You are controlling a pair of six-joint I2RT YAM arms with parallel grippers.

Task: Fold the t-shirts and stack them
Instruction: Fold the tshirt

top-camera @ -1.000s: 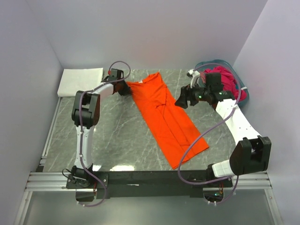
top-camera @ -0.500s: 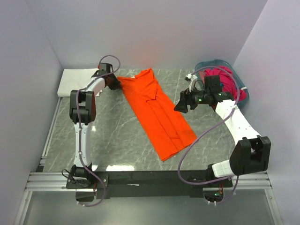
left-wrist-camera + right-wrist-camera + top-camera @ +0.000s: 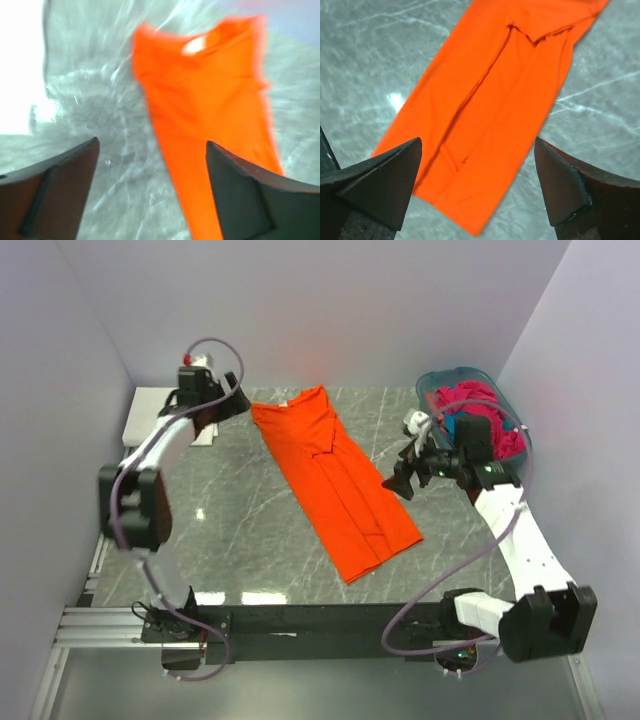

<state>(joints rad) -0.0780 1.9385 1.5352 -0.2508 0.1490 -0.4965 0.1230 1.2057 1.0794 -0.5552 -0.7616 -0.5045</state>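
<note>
Left tool (image 3: 218,412) has let go of the orange t-shirt (image 3: 335,485) collar and pulled off toward 10 o'clock; my right arm barely moved.

Top view: orange t-shirt lies flat on the bench (image 3: 240,510), folded into a long strip running 11 to 5 o'clock. Left tool sits between the collar end and the white folded cloth (image 3: 145,410) in the 10 o'clock corner. Right tool (image 3: 397,483) is just off the strip's 3 o'clock edge. Magenta t-shirt (image 3: 480,405) is heaped in the teal basket (image 3: 440,378) at 2 o'clock.

Left wrist view, blurred: left tool (image 3: 151,145) fingers apart, nothing between them; orange t-shirt (image 3: 215,115) at 1 o'clock, white folded cloth (image 3: 20,65) at 10 o'clock.

Right wrist view: right tool (image 3: 478,142) fingers wide apart and empty, above the orange t-shirt (image 3: 495,115); bench (image 3: 370,40) bare on both sides.
</note>
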